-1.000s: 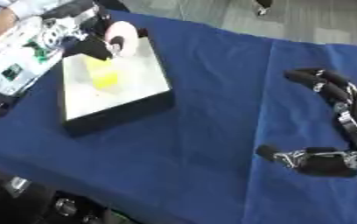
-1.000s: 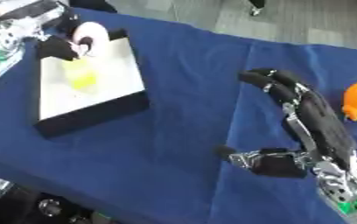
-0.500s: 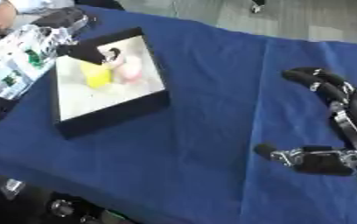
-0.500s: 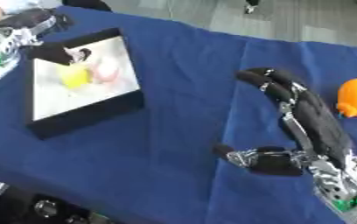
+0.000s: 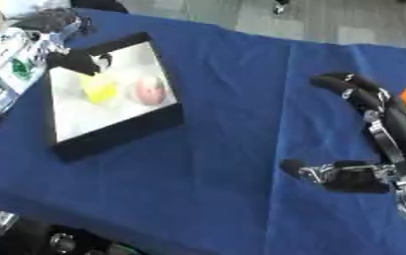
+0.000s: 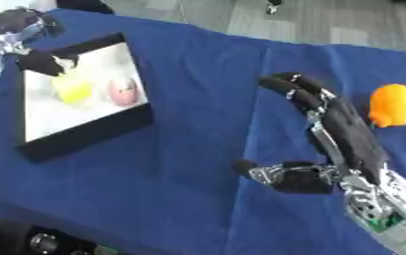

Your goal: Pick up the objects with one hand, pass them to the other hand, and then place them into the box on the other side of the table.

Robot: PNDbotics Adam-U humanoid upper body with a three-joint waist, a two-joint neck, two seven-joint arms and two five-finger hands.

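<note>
Since a second ago the pink-and-white object (image 6: pixel 123 91) has gone from the left hand's fingertips into the box (image 6: pixel 84 137), and that hand has drawn back toward the box's far-left corner. Nearest, the right hand (image 6: pixel 342 134) hovers over the blue cloth (image 6: pixel 189 129), fingers relaxed and holding nothing — likely waiting to pick next. Just beside it lies an orange fruit-like object (image 6: pixel 394 105). Farther off, the pink-and-white object sits beside a yellow one (image 6: pixel 72 91). The left hand (image 6: pixel 15 27) hovers at the rim, empty — its fingers too blurred to judge.

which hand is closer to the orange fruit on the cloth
Right. The right hand hovers open over the blue cloth just beside the orange fruit, to its left. The left hand is far across the table, over the box corner.
</note>
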